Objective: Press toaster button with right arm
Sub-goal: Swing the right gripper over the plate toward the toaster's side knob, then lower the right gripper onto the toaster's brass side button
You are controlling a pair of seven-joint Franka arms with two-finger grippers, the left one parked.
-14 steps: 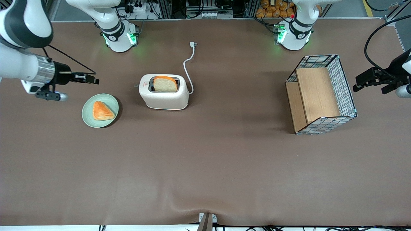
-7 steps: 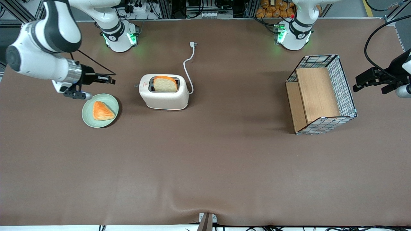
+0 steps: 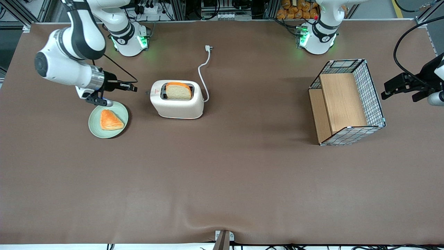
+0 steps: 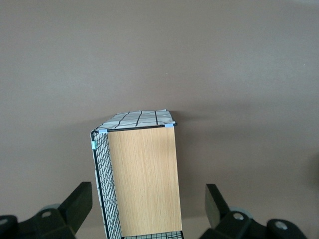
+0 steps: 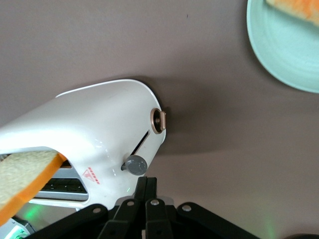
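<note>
The cream-white toaster (image 3: 177, 100) stands mid-table with a slice of bread (image 3: 178, 91) in a slot and a white cord (image 3: 203, 73) trailing away. The toaster (image 5: 94, 139) fills the right wrist view, with its grey round button (image 5: 135, 165) on the narrow end face at the top of its slot. In the front view the button (image 3: 147, 92) is a tiny knob on the end facing the working arm. My right arm (image 3: 69, 66) reaches in with its gripper pointing steeply down. Its gripper (image 3: 133, 89) is shut and empty, a short gap from the button; its tips (image 5: 147, 182) sit just short of the knob.
A pale green plate (image 3: 95, 119) with an orange pastry (image 3: 110, 120) lies just nearer the front camera than the gripper; its rim shows in the right wrist view (image 5: 279, 55). A wire-and-wood basket (image 3: 347, 102) stands toward the parked arm's end, also in the left wrist view (image 4: 142, 174).
My right arm has swung in from the table's end toward the toaster, carrying the shut gripper past the plate to just short of the button end. Nothing else has moved.
</note>
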